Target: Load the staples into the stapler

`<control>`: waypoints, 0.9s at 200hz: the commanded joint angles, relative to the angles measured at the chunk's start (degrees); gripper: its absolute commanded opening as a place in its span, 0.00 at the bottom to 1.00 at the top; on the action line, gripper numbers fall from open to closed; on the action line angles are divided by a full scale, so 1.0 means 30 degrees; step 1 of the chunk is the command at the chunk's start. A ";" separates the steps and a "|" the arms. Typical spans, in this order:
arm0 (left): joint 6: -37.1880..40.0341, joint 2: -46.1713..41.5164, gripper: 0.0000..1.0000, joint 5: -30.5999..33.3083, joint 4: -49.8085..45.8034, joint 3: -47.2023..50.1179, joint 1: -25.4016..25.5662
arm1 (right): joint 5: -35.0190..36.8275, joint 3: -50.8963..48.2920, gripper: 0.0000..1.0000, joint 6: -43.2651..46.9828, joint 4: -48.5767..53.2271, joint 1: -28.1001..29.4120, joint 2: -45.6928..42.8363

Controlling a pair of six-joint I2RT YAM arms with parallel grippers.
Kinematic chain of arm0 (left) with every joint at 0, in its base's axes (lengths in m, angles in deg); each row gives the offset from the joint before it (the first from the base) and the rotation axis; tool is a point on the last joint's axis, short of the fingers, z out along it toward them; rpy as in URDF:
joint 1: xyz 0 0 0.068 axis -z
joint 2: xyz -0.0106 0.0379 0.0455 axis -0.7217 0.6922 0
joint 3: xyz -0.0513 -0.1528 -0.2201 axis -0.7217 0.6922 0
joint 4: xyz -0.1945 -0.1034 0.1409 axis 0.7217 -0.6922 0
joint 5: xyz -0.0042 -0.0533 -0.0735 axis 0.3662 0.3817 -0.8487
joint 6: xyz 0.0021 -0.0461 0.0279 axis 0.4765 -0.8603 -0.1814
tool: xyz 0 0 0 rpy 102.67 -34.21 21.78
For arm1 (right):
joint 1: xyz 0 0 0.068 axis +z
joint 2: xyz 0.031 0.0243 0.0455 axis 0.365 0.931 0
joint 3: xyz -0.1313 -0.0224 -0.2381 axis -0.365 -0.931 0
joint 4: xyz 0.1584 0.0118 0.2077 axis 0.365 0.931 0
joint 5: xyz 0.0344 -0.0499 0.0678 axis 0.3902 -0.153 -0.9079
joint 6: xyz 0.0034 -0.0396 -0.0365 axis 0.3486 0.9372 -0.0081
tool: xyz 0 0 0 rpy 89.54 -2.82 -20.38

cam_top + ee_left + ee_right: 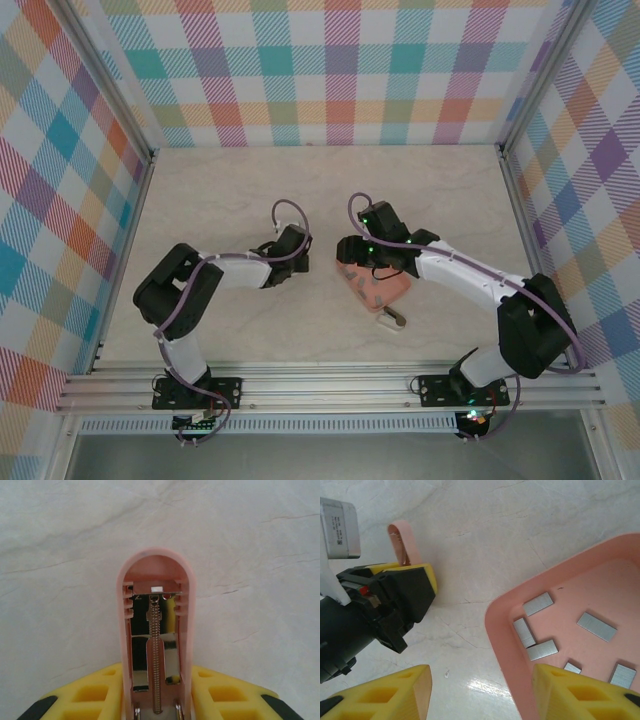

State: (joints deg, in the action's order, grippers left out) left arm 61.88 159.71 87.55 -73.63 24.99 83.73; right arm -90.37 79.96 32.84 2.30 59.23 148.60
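Staples (538,603): several short grey strips, finely ribbed with a dull metal sheen. They lie flat and scattered in the tray (499,630), none picked yet. Tray is salmon-pink matte plastic with a rounded corner and raised wall, on the pale veined table (485,525).

Right gripper (482,682) is released, nothing between the fingers. One yellow finger hangs over the tray floor, the other outside the wall.

Left gripper (157,682) is clenched on the stapler (156,630), off to the side and apart from the tray. Stapler is pink with a rounded nose, opened up, steel channel and coil spring exposed.

Step in hand, I'd say: pick one strip. Thin flat metal on smooth plastic will likely slip. Get both fingers inside the wall, line them across the strip's narrow side, come down square and close gently. Choose a strip with room around it; the two by the corner lie close together.
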 commanded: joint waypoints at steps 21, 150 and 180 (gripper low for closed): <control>-0.0806 0.1031 0.20 -0.0770 -0.0122 -0.1319 0.0946 | 0.0228 0.0091 0.55 -0.0311 0.0341 -0.0157 -0.0162; -0.0863 0.0405 0.44 -0.0341 -0.1908 -0.1994 0.1040 | 0.0117 -0.0181 0.55 -0.0139 0.1148 -0.0419 -0.0985; -0.0445 -0.1268 0.53 0.0190 -0.2504 -0.2068 0.1025 | 0.0364 -0.0290 0.55 0.0032 0.3365 -0.0537 -0.2060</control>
State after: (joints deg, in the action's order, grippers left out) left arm 59.61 161.56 86.11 -78.39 20.08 86.29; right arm -90.15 79.72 32.67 5.62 58.16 146.41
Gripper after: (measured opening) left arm 0.507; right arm 0.550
